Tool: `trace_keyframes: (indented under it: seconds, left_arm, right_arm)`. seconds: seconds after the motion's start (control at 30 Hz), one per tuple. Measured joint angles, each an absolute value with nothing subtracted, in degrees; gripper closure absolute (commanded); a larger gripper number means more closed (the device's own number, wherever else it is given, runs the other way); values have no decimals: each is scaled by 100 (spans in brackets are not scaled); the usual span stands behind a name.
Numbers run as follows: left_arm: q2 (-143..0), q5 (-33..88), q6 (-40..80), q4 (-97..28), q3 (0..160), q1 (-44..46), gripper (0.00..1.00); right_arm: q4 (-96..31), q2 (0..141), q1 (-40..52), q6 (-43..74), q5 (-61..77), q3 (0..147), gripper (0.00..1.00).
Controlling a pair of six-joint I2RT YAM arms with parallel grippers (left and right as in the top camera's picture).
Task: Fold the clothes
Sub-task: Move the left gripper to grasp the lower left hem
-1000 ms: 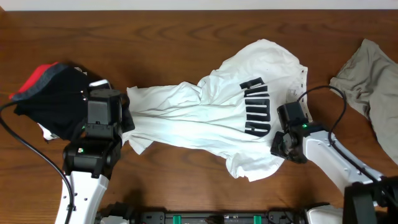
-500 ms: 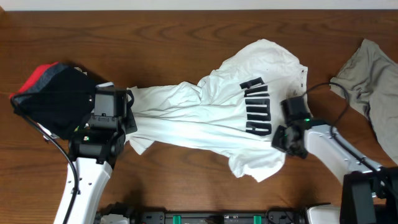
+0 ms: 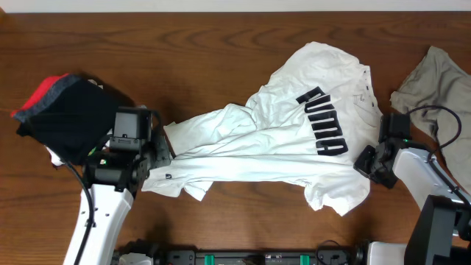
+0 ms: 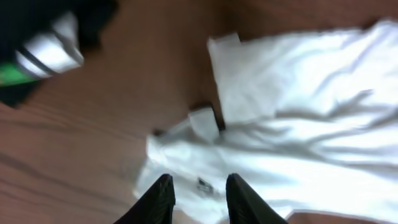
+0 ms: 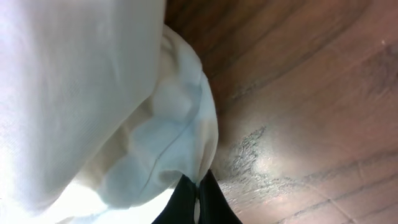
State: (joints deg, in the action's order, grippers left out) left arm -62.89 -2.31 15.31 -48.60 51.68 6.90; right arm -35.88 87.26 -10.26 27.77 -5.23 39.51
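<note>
Overhead, I count: one white T-shirt (image 3: 280,140) centre, one khaki garment (image 3: 438,88) upper right, one black-red bundle (image 3: 62,121) left; right gripper (image 5: 198,200) pinched on white T-shirt, left gripper (image 4: 200,196) part-open, empty.

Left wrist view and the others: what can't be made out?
- Left wrist: blurred; T-shirt label print unreadable, left hand contact with it unclear.
- Overhead: khaki garment cut off by right edge.
- Right wrist: right hand mostly below bottom edge; T-shirt blocks the left half.
</note>
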Motion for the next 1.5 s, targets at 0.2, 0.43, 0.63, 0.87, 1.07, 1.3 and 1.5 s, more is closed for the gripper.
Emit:
trace_keyframes:
  seconds: [0.2,0.43,0.63,0.87,1.07,1.3,1.5]
  left_arm:
    - [-6619,440,2014,-5450,5140,690,69]
    - [-7234,786,2443,-5618,5111,690,69]
    - [-7741,340,2847,-5605,5111,690,69]
    - [-8289,198,2993,-5328,5111,690,67]
    - [-8639,403,3028,-5061,5111,690,58]
    - [-8901,521,3166,-5054,5111,690,51]
    - [-8954,650,3175,-5054,5096,690,50]
  right_arm:
    - [-3524,8726,-1026,2591,-552,3946,99]
    - [-3474,8726,-1026,2432,-572,3940,99]
    - [-3470,8726,-1026,2335,-569,3940,99]
    - [-3465,8724,-1026,2292,-569,3938,99]
    - [-3465,8724,-1026,2290,-572,3938,99]
    - [-3465,8726,-1026,2279,-569,3938,99]
    - [-3465,8724,-1026,2272,-569,3938,99]
